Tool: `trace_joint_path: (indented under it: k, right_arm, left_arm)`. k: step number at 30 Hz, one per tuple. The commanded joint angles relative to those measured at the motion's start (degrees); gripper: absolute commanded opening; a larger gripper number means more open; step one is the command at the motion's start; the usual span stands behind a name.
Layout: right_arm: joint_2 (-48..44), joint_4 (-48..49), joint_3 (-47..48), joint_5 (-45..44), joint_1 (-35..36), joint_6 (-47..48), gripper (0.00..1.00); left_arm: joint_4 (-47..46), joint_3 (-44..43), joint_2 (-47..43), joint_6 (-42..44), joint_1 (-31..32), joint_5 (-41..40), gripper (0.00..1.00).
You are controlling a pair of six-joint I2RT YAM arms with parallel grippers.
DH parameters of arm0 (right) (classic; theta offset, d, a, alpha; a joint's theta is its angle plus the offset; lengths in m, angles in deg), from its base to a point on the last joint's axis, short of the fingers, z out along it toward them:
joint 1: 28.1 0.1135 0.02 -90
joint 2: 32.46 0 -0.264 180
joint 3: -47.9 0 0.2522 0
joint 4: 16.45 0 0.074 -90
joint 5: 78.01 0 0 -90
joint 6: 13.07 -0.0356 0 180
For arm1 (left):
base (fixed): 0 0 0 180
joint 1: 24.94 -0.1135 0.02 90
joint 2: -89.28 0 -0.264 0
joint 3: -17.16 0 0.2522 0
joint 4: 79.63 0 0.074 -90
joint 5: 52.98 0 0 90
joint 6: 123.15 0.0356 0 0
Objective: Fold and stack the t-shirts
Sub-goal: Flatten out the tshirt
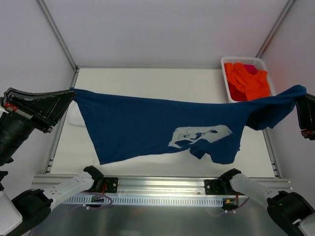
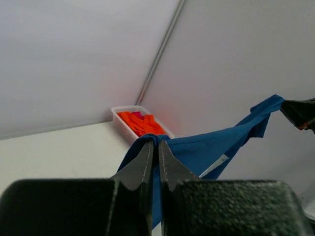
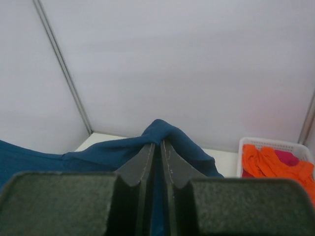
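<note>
A navy blue t-shirt with a pale cartoon print hangs stretched in the air above the table, spread between both arms. My left gripper pinches its left corner, and in the left wrist view the gripper is shut with blue cloth bunched over its tips. At the far right edge my right gripper grips the other end. The right wrist view shows that gripper with jaws nearly together and navy fabric between them. The shirt's lower hem sags toward the near table edge.
A white basket holding orange and pink cloth stands at the back right corner of the white table. A metal rail with both arm bases runs along the near edge. Pale walls enclose the table on three sides.
</note>
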Motion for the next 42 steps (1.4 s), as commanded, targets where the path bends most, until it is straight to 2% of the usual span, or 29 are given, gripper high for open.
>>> trace_joint_path:
  k: [1,7,10,11,16,17,19,20,22,24,25,27,28,30,31,32,35,36,40,42]
  right_arm:
    - [-0.88,5.51,1.71,3.89,0.1,-0.96,0.1]
    - [-0.71,7.0,-2.41,2.84,0.18,-0.18,0.09]
    - [0.26,8.58,-7.94,-0.49,0.18,1.93,0.08]
    - [0.44,10.33,-10.05,-1.46,0.18,2.55,0.08]
    - [4.29,17.62,-25.87,-7.36,-0.25,6.06,0.06]
    - [5.44,18.86,-27.71,-6.93,-0.86,6.07,0.05]
    - [9.56,22.19,-32.73,-3.6,-5.33,4.06,0.04]
    - [11.23,23.6,-34.31,1.29,-7.27,2.91,0.03]
    - [17.64,26.94,-37.22,4.93,-12.28,0.45,0.02]
    - [23.7,27.83,-36.7,6.96,-14.83,0.09,0.01]
    - [30.34,27.92,-34.44,6.96,-15.45,0.35,0.01]
    - [37.67,27.66,-31.09,6.7,-16.77,0.62,0.01]
    - [41.44,27.05,-26.9,6.61,-17.21,0.53,0.01]
    - [52.78,25.73,-21.61,6.35,-17.83,0.71,0.0]
    - [56.65,23.99,-15.32,6.18,-18.01,0.79,0.0]
    - [64.34,22.66,-11.69,6.09,-18.01,0.88,0.01]
    - [74.15,18.88,0.95,7.05,-17.92,0.88,0.01]
    - [78.18,18.87,2.4,6.79,-17.75,0.79,0.0]
    - [79.98,24.48,-0.3,3.98,-17.31,1.93,0.03]
    - [79.37,25.9,-2.49,3.63,-17.13,2.37,0.1]
  left_arm:
    - [-0.14,-1.83,-0.81,-2.93,-0.06,4.65,0.0]
    - [-0.31,-0.87,-0.11,-2.76,-0.5,3.88,0.0]
    - [-0.31,1.06,1.3,-0.3,-0.42,-2.53,0.0]
    - [-0.31,3.07,2.52,0.4,-0.42,-7.42,0.0]
    - [-2.93,11.95,7.88,2.87,-0.5,-20.89,0.0]
    - [-3.82,15.27,10.42,3.39,-0.5,-26.22,0.0]
    - [-6.71,18.36,15.33,3.84,-1.38,-30.56,0.0]
    - [-7.51,20.73,17.19,3.23,-2.43,-31.89,0.0]
    - [-9.18,22.68,23.5,1.83,-7.69,-29.98,0.0]
    - [-12.43,24.88,28.17,-0.64,-11.12,-28.57,0.0]
    - [-13.48,25.23,33.24,-1.17,-13.84,-28.56,0.0]
    - [-15.86,24.36,39.06,-2.14,-15.79,-29.96,0.0]
    - [-16.04,23.31,45.27,-2.4,-16.49,-30.75,0.0]
    - [-16.57,18.92,51.54,-2.84,-18.08,-32.42,0.0]
    - [-16.75,15.17,57.75,-3.01,-18.43,-34.26,0.0]
    - [-16.92,13.04,60.6,-3.28,-19.13,-35.06,0.0]
    - [-17.01,4.43,70.8,-2.93,-20.36,-35.16,0.0]
    - [-17.27,2.49,73.0,-2.23,-20.45,-34.98,0.0]
    - [-17.8,-10.85,84.15,2.86,-20.63,-34.45,0.0]
    - [-18.15,-12.2,85.15,4.1,-20.54,-36.2,0.02]
